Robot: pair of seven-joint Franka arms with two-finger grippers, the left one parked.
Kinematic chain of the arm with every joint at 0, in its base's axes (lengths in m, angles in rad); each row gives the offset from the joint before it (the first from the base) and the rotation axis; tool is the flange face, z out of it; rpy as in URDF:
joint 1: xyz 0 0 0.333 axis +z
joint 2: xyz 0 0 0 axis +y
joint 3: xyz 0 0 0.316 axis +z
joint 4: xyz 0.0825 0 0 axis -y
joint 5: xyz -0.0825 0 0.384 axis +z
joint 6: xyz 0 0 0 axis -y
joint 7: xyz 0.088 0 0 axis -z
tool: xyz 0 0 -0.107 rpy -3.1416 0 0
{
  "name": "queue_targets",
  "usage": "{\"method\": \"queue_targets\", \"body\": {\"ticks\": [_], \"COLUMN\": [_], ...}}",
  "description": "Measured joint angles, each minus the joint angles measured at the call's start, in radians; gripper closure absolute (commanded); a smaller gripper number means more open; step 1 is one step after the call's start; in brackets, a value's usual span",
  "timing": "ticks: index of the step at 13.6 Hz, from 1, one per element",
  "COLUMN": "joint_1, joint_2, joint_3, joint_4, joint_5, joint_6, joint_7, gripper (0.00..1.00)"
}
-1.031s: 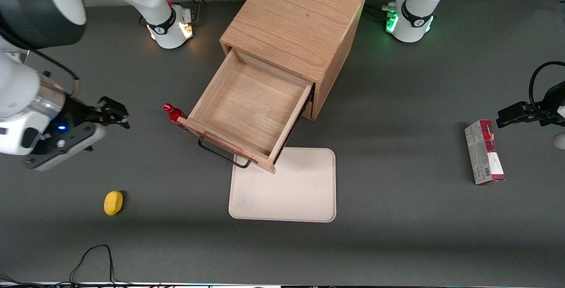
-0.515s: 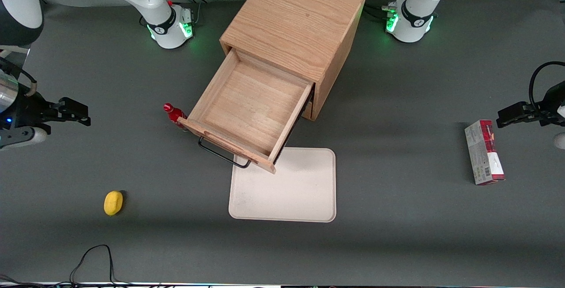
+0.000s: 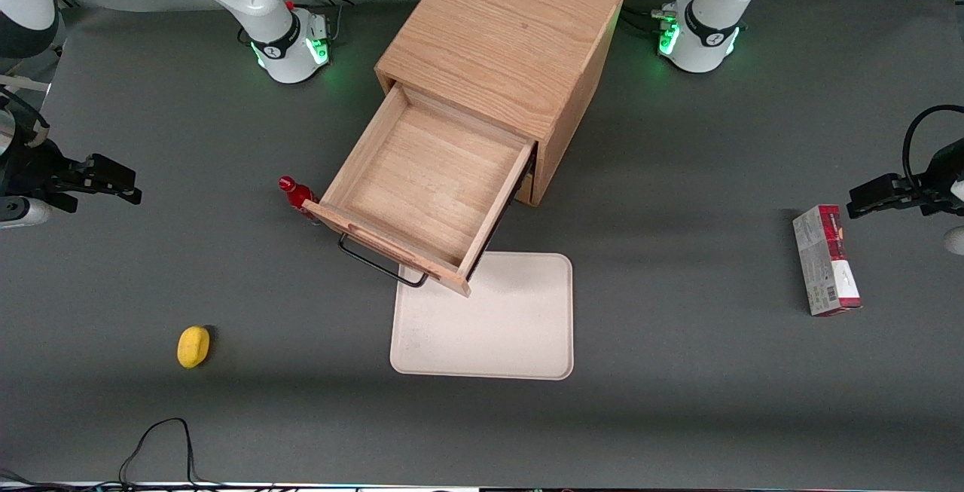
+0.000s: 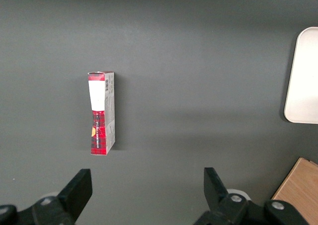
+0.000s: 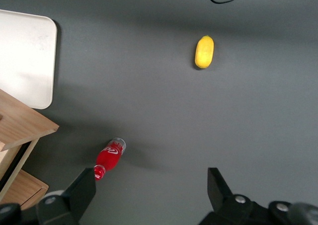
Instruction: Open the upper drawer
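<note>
1. The upper drawer [image 3: 425, 194] of the wooden cabinet [image 3: 501, 32] stands pulled far out toward the front camera, its shallow tray bare inside.
2. Its thin black wire handle [image 3: 376, 262] hangs off the front board, and the corner of that board overhangs the edge of a cream tray [image 3: 497, 326] lying flat on the grey table [image 3: 678, 401].
3. The gripper [image 3: 113, 178] hovers above the table toward the working arm's end, well apart from the drawer and the handle; its two fingers [image 5: 82, 190] are spread wide and hold nothing.
4. A red bottle [image 3: 297, 193] sits just beside the drawer's front corner, on the side toward the working arm; in the right wrist view the bottle [image 5: 110, 158] stands upright near the drawer's edge.
5. A yellow lemon-like thing [image 3: 193, 346] rests on the table nearer the front camera than the gripper, well apart from the cabinet.
6. A red and grey carton [image 3: 826, 260] lies flat toward the parked arm's end of the table.
7. A black cable [image 3: 154, 439] loops along the table edge nearest the front camera.
8. Nothing lies on the table between the gripper and the drawer handle except the red bottle, which sits close to that line.
</note>
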Motion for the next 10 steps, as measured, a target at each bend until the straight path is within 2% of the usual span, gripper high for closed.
{"method": "queue_targets", "body": {"ticks": [10], "joint_1": [-0.026], "joint_2": [0.000], "joint_3": [0.001], "joint_4": [-0.012], "joint_5": [0.000], "joint_6": [0.000], "joint_7": [0.001], "gripper": [0.00]}}
